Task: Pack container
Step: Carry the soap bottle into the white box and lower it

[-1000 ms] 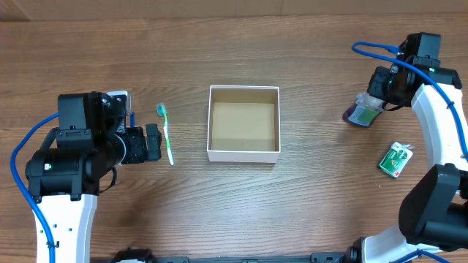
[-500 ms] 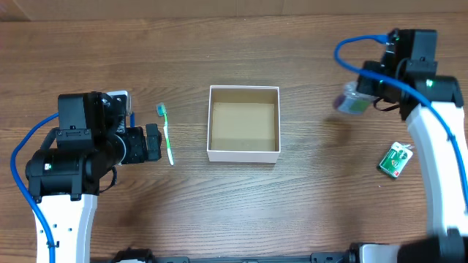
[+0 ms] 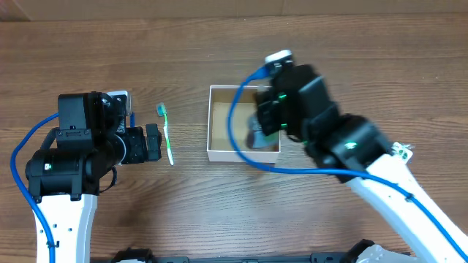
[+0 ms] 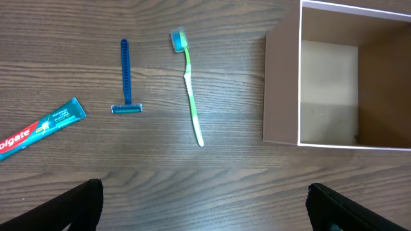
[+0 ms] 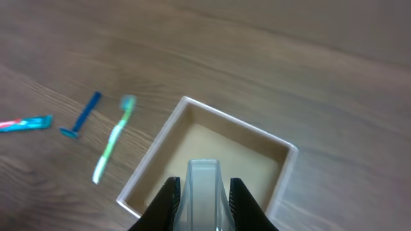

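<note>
At the near left of the wooden table (image 3: pixel 219 212), the left gripper (image 4: pixel 204 189), dark fingers (image 4: pixel 83 205) spread wide at the bottom corners of its wrist view, nothing between them, apart from every object. Just ahead of it, flat on the wood: a green toothbrush (image 4: pixel 191 90), bristle head toward the far side; left of that, a blue razor (image 4: pixel 126 77), handle likewise pointing away; farther left again, a toothpaste tube (image 4: pixel 38 128), partly cut off by the frame edge. Right of the toothbrush, near but not touching, the container (image 3: pixel 243 123): square, shallow, white-walled, brown inside, open-topped, upright at mid-table. From the near right, the right arm (image 3: pixel 380 168), blurred in the overhead view, stretched diagonally over the wood to the box. At its end, the right gripper (image 5: pixel 203 187), both fingers (image 5: pixel 168 202) clamped on a pale translucent item (image 5: pixel 204 172), its kind unclear, poised over the container's brown floor, within the line of the rim, toward the box's right half in the overhead view. Not resting on that floor but held well clear of it. Past the arm's outer flank, a sliver of a green-and-white packet (image 3: pixel 401 150), mostly hidden behind the white link. Farther back, plain wood grain across to the table's far edge.
</note>
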Robot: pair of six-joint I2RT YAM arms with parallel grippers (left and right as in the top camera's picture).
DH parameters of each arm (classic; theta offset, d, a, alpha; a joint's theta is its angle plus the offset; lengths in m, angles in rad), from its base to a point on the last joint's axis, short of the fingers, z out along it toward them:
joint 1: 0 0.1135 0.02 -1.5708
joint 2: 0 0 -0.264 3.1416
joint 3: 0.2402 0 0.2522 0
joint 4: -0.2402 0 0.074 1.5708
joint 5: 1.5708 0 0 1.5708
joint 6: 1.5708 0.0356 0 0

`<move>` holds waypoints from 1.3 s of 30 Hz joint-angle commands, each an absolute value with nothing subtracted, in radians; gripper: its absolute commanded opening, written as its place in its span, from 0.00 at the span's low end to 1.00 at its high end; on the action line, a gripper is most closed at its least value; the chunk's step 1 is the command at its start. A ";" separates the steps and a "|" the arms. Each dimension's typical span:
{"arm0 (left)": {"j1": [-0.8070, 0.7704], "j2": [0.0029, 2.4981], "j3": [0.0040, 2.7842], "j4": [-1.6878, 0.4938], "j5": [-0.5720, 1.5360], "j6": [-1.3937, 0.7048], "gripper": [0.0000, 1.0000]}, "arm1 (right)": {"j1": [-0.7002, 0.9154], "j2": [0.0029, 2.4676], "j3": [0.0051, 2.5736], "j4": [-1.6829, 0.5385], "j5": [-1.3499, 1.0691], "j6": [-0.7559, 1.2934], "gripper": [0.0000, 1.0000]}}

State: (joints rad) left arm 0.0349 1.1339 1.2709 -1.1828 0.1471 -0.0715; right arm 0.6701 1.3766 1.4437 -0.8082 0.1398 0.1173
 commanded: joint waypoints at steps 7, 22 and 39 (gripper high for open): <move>0.039 1.139 1.296 -1.182 0.170 -0.053 1.00 | 0.706 1.622 1.470 -0.555 0.228 0.138 0.04; 0.039 1.139 1.296 -1.197 0.170 -0.057 1.00 | 0.671 1.803 1.470 -0.292 0.276 0.239 0.04; 0.039 1.139 1.296 -1.197 0.170 -0.057 1.00 | 0.589 1.860 1.467 -0.296 0.155 0.263 0.04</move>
